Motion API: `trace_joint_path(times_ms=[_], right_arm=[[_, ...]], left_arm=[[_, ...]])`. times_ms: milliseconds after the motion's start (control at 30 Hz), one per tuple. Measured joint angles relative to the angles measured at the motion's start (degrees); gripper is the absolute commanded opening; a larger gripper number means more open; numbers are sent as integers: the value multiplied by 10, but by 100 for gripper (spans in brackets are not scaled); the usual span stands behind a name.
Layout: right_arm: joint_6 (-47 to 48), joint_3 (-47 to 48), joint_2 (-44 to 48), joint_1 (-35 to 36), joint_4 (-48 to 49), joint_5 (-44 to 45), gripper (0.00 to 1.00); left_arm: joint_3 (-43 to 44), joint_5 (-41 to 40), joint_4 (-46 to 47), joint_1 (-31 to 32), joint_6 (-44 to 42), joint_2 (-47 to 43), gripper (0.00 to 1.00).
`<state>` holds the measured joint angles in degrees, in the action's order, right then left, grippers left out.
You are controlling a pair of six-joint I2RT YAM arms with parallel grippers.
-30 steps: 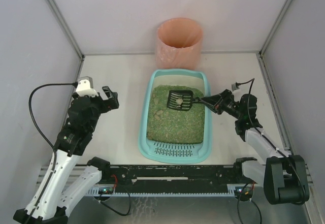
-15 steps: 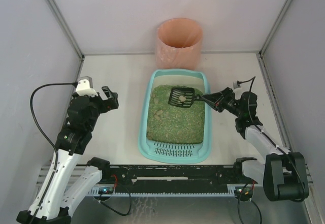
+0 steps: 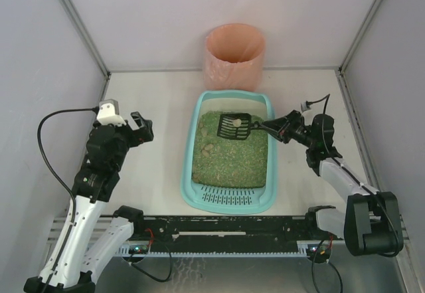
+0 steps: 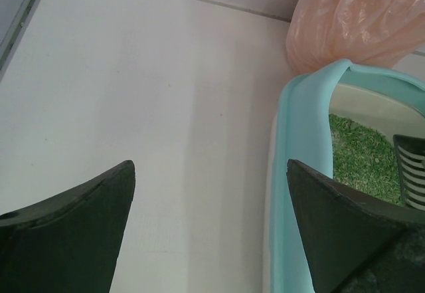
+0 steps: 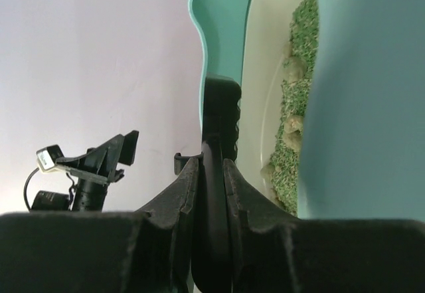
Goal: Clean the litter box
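White panels wall in a pale worktop (image 3: 153, 100). The teal litter box (image 3: 187, 173) lies at its middle, long side running from the near edge toward the back. Its slotted grate (image 3: 226, 196) is at the near end and green-brown granules (image 3: 229, 160) fill the rest. Just beyond its far end, against the back wall, stands a round bin (image 3: 234, 54) lined with a pink-orange bag.

The right gripper (image 3: 277, 125) reaches in over the tray's right rim, clamped on the handle of a black slotted scoop (image 3: 234, 127). The scoop's head sits over the far half of the litter with a pale clump (image 3: 235, 121) on it. From overhead it is unclear whether the head clears the granules. The right wrist view adds what the overhead one misses: both fingers (image 5: 180, 198) pressed against the thin handle, seen edge-on, and several brownish lumps (image 5: 292, 123) among the granules beside the inner wall.

The left gripper (image 3: 143, 129) hangs over bare worktop left of the tray, apart from it, jaws spread wide and holding nothing. Its wrist view takes in only the tray's far left corner, the bag bulging just behind it, and a sliver of the scoop's slots at the right edge
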<state>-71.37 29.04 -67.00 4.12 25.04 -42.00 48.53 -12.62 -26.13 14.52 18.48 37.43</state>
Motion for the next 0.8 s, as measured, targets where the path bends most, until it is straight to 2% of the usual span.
trace_joint_path(times_ms=[467,667,800], right_arm=[[6,11,33,-16,-43,28,0],[0,80,33,-14,-95,70,0],[10,161,31,-2,-156,131,0]], left_arm=[[0,-3,-1,-1,0,0,97],[0,-5,-3,-1,-1,16,96],[0,-7,-9,-1,-1,18,96]])
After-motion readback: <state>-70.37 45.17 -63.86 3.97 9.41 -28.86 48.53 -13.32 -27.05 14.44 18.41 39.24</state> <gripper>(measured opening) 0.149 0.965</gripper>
